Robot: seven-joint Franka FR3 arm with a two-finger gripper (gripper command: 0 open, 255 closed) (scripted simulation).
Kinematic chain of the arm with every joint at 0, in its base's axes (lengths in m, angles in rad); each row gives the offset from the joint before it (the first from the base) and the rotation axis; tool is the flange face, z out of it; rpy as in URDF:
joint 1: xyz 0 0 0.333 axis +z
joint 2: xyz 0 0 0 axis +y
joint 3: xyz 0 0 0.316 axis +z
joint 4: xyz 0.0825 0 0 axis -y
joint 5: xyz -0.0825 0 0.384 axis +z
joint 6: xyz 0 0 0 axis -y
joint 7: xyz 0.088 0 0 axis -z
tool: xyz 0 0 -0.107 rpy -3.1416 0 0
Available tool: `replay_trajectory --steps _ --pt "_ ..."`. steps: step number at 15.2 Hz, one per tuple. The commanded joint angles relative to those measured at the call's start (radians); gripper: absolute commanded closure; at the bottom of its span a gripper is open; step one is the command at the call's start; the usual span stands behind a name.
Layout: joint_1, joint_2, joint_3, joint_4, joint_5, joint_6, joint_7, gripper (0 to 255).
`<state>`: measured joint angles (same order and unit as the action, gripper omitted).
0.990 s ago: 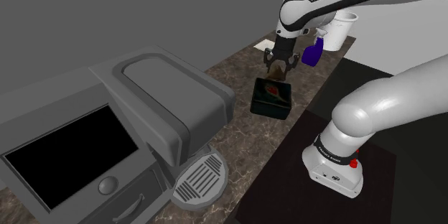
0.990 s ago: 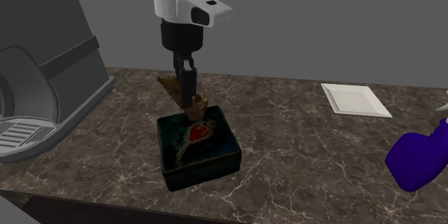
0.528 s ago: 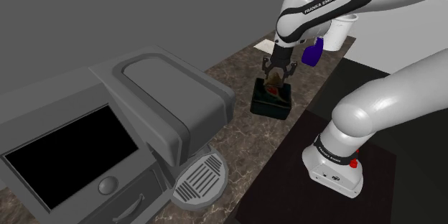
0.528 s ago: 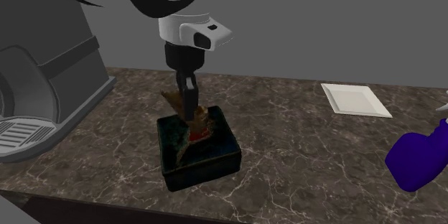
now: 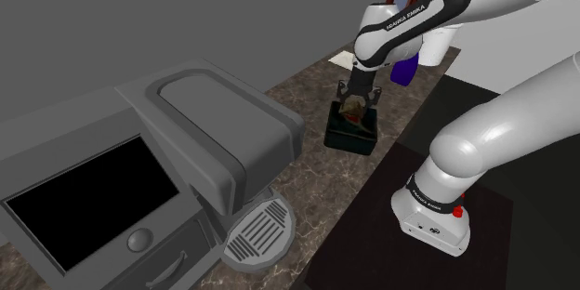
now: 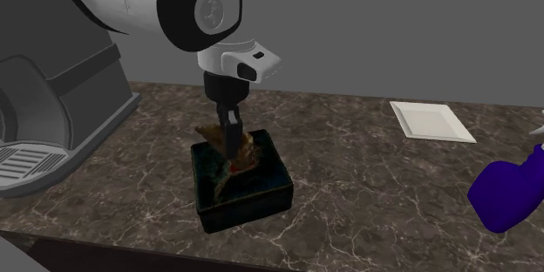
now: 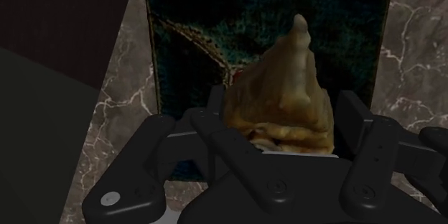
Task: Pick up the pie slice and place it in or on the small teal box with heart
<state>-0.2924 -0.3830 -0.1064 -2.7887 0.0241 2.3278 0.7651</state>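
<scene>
Wrist view: black end effector (image 7: 283, 111) clamps the golden-brown wedge-shaped pie slice (image 7: 287, 79).
The slice hangs right over the lid of the dark teal square box (image 7: 187, 36), which sits on the brown marbled surface (image 6: 366, 183).

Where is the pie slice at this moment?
In the second exterior view the pie slice is left of centre, clasped in the jaws low over the dark teal box, right of the grey machine.
</scene>
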Motion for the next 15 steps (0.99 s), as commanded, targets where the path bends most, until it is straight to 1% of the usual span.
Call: replay_trajectory --steps 1,5,6,11,15 --pt "-0.001 0.005 -0.001 -0.004 0.000 0.005 -0.001 255" --pt "-0.001 0.005 -0.001 -0.004 0.000 0.005 -0.002 255" --pt "-0.001 0.005 -0.001 -0.004 0.000 0.005 -0.001 0" --pt "-0.001 0.005 -0.001 -0.004 0.000 0.005 -0.002 0" --pt "-0.010 -0.087 0.002 0.068 -0.013 -0.158 0.007 0"
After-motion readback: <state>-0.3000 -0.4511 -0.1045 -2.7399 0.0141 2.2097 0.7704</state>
